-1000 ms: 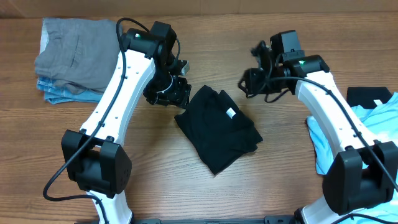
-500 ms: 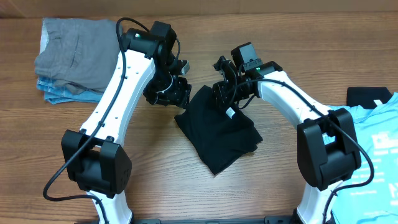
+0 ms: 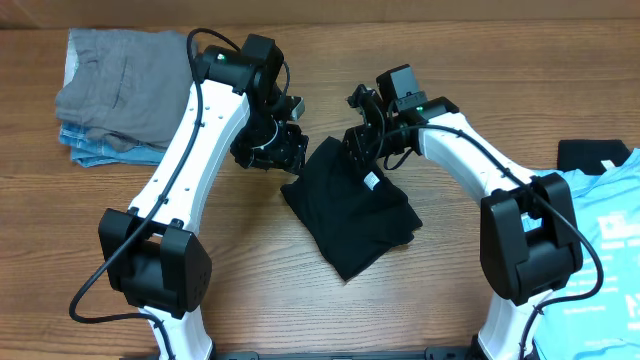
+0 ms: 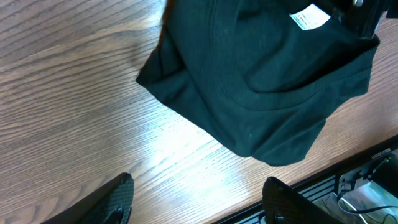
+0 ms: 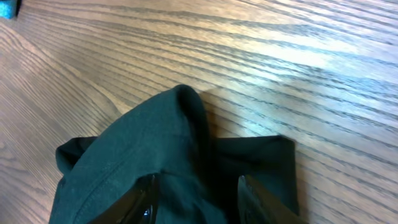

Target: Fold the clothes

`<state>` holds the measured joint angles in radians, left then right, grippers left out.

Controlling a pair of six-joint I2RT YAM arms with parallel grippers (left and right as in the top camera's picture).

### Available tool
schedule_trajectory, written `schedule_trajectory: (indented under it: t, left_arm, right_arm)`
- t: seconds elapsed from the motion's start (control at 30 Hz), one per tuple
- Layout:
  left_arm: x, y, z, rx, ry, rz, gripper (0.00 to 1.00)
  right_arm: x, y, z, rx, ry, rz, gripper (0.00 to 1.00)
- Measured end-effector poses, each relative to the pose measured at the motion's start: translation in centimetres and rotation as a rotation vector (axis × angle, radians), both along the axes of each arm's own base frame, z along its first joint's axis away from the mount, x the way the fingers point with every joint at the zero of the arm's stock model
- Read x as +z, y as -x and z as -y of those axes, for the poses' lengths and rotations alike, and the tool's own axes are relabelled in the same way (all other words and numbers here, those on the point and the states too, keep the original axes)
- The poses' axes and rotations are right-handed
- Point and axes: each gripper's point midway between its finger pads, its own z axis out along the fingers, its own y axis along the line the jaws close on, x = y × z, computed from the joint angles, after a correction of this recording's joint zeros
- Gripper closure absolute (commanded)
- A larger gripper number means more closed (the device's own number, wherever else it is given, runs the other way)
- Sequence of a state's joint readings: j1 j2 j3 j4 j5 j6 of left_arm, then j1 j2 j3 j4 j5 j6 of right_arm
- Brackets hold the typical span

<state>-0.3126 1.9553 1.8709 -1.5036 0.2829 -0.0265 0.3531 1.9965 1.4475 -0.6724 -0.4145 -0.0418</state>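
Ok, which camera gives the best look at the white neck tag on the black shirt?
The left wrist view: the white neck tag sits large and clear on the black shirt. The overhead view shows it only as a tiny white patch. The right wrist view shows black fabric but no tag.

The left arm (image 3: 215,120) and the right arm (image 3: 470,150) are both made of long white shells with chunky black joints and big black blocks at the bottom. A thin black cable (image 3: 186,150) runs along each arm, and a little green light (image 3: 222,58) glows near the top. The fingers (image 4: 115,199) are dark and rounded.
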Motion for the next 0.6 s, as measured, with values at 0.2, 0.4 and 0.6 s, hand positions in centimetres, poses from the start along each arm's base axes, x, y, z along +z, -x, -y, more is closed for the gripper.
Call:
schedule_trajectory:
  t: [0.2,0.4,0.6]
  left_arm:
    - [0.0,0.0,0.0,0.0,0.0,-0.001,0.31]
    - [0.0,0.3,-0.1,0.0,-0.004,-0.012,0.3]
    - [0.0,-0.1,0.0,0.0,0.002,0.005,0.28]
  right_arm:
    - [-0.7,0.0,-0.1,0.007,0.005,-0.008,0.96]
    - [-0.7,0.5,0.7,-0.004,0.022,-0.055,0.96]
    - [4.0,-2.1,4.0,-0.09,-0.001,0.008,0.96]
